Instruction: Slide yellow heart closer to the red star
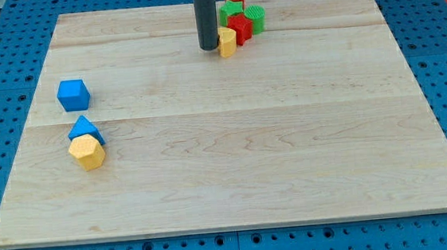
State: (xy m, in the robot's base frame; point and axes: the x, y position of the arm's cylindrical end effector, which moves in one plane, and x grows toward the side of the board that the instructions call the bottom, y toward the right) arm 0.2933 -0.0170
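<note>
standing upright, my tip (209, 48) touches the yellow heart (226, 42), which sits against the red star (239, 27); no claw fitted

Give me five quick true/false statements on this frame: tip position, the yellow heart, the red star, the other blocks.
1. My tip sits just to the view's left of the yellow heart. True.
2. The yellow heart lies far from the red star, across the board. False: the two are right beside each other in the cluster near the view's top.
3. A blue cube stands alone at the view's left. True.
4. The yellow hexagon is in the top cluster. False: it lies at the view's lower left, against the blue triangle.
5. All the green blocks are at the view's bottom. False: the green blocks sit in the top cluster.
</note>
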